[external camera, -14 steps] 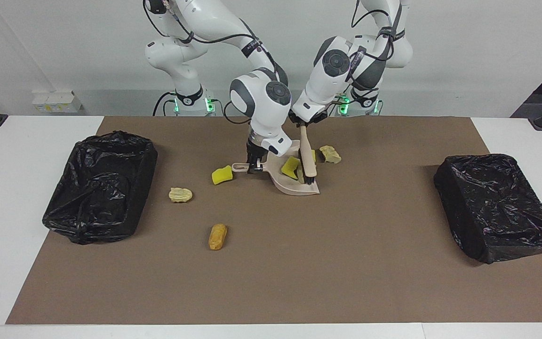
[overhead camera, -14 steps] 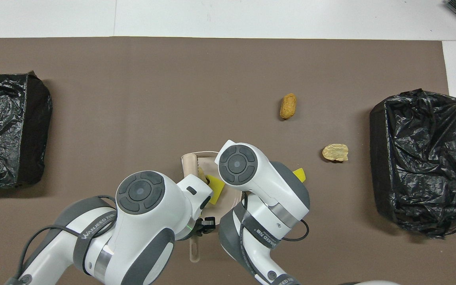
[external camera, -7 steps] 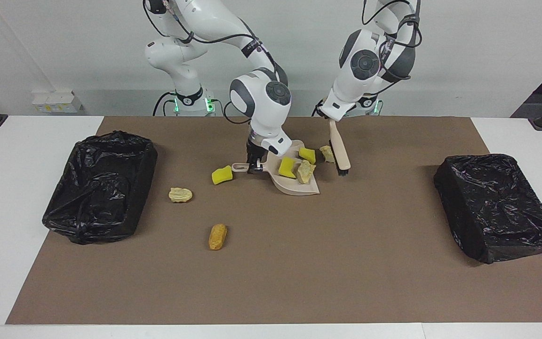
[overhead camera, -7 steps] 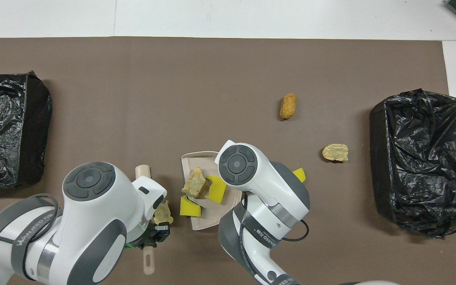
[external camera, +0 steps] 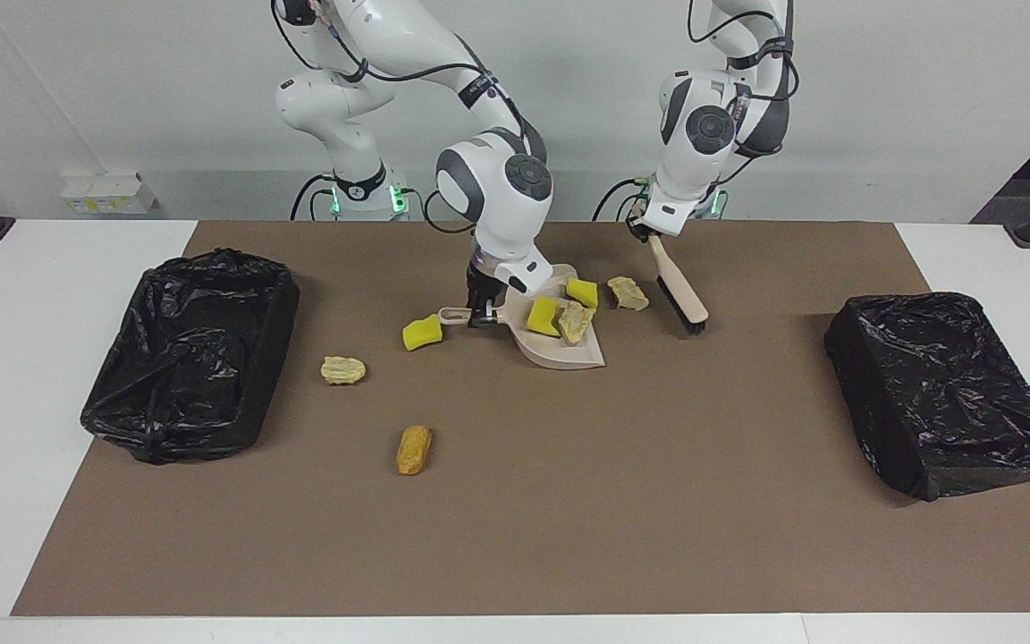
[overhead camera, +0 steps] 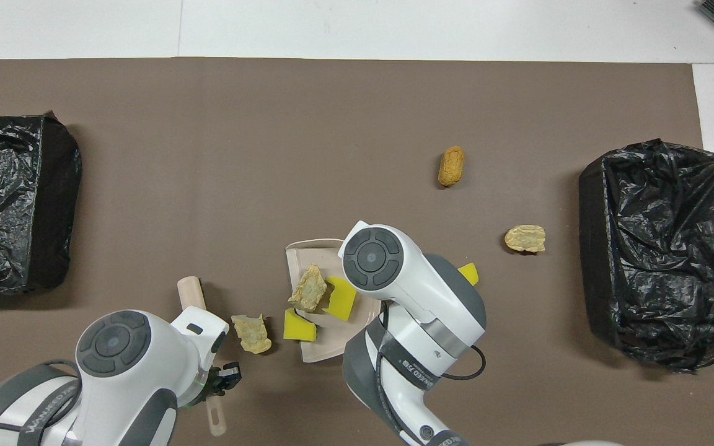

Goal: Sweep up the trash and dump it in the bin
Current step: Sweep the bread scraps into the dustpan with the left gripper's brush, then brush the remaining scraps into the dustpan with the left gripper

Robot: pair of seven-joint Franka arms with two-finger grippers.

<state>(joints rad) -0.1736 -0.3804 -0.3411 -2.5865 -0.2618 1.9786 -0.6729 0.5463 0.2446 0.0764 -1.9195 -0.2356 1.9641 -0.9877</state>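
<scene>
The beige dustpan lies on the brown mat, and my right gripper is shut on its handle. Two yellow sponge chunks and a tan piece of the trash lie in it. Another tan piece rests on the mat beside the pan, toward the left arm's end. My left gripper is shut on the brush, which slants down with its black bristles low over the mat past that piece.
More trash lies on the mat: a yellow sponge chunk by the pan handle, a tan piece and a brown roll. Black-lined bins stand at the right arm's end and the left arm's end.
My left gripper has carried the brush out of the dustpan and off toward the left arm's end. The sponge chunks and tan piece now show in the pan. The right gripper has barely moved.
</scene>
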